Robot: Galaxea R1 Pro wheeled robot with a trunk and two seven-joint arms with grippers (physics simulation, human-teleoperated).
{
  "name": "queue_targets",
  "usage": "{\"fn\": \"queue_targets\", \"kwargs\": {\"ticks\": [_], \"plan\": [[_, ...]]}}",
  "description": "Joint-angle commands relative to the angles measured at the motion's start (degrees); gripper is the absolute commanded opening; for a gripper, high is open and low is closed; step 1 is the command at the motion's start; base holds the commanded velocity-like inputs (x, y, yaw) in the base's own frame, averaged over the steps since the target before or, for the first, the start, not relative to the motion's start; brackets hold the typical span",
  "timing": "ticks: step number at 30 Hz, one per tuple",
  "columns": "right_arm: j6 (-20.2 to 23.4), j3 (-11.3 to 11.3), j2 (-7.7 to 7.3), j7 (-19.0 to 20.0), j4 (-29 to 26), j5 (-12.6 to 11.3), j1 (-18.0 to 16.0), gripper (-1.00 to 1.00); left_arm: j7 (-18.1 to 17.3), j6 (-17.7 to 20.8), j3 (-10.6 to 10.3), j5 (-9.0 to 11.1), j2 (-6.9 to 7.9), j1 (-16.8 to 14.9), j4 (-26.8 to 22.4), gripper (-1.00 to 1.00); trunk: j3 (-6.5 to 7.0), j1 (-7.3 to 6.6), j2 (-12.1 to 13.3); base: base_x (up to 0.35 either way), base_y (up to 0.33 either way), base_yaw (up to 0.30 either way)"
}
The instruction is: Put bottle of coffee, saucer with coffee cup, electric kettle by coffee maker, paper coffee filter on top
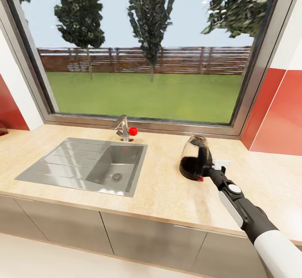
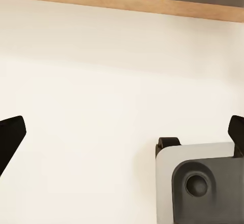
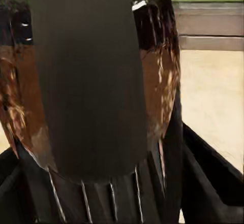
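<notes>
A glass electric kettle [image 1: 193, 154] with a dark lower half and a black handle is on the countertop [image 1: 159, 190] to the right of the sink, leaning slightly. My right gripper [image 1: 206, 166] is open at its handle from the near right side. In the right wrist view the dark handle [image 3: 86, 82] stands close in front of the glass body [image 3: 160, 76]. My left gripper [image 2: 122, 132] is open, its black fingertips [image 2: 10, 137] far apart over pale floor. The coffee maker, bottle, filter, cup and saucer are out of view.
A steel sink [image 1: 63, 160] with a drainboard lies at the counter's left, with a faucet [image 1: 123, 127] and red knob [image 1: 133, 131] behind it. A large window [image 1: 147, 47] spans the back. Red wall tiles [image 1: 277, 114] rise at the right. My grey base [image 2: 203, 183] is below the left gripper.
</notes>
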Motion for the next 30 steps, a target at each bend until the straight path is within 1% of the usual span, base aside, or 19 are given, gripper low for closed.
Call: {"fn": "queue_targets", "kwargs": {"ticks": [1, 30], "plan": [[0.1, 0.3, -0.1, -0.4, -0.1, -0.6, -0.1, -1.0, -0.2, -0.2, 0.5, -0.6, -0.01, -0.1, 0.0, 1.0, -0.13, 0.04, -0.1, 0.0, 0.0, 0.0], [0.2, 0.3, -0.08, -0.5, 0.0, -0.5, -0.1, -1.0, -0.2, 0.0, 0.5, -0.5, -0.01, 0.0, 0.6, 1.0, -0.13, 0.04, -0.1, 0.0, 0.0, 0.0]]}}
